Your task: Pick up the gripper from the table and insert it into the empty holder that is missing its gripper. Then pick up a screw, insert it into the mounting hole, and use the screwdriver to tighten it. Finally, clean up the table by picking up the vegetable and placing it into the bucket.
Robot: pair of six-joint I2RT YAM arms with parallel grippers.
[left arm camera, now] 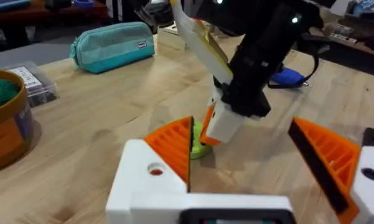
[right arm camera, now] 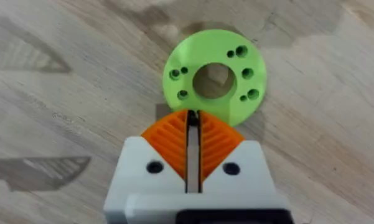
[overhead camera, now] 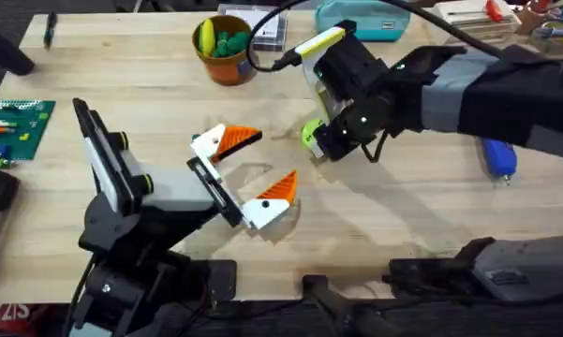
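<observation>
My right gripper [overhead camera: 311, 139] [right arm camera: 191, 118] is shut, its orange pads pressed together with the tips at the rim of a lime-green disc with holes [right arm camera: 215, 78] [overhead camera: 311, 129] lying flat on the table. My left gripper [overhead camera: 248, 164] [left arm camera: 243, 130] stands open to the left of it, facing the disc [left arm camera: 199, 144]. The orange-brown bucket [overhead camera: 223, 64] [left arm camera: 6, 134] at the back holds a yellow and a green vegetable [overhead camera: 229, 44]. The blue screwdriver [overhead camera: 499, 157] [left arm camera: 289, 76] lies at the right. The holder, the loose gripper and the screw are out of view.
A teal pouch [overhead camera: 365, 21] [left arm camera: 112, 46] and a clear plastic box [overhead camera: 267, 33] [left arm camera: 31, 78] sit at the back. A green brick board [overhead camera: 14, 126] lies at the left edge. Dark equipment [overhead camera: 506, 271] occupies the front right.
</observation>
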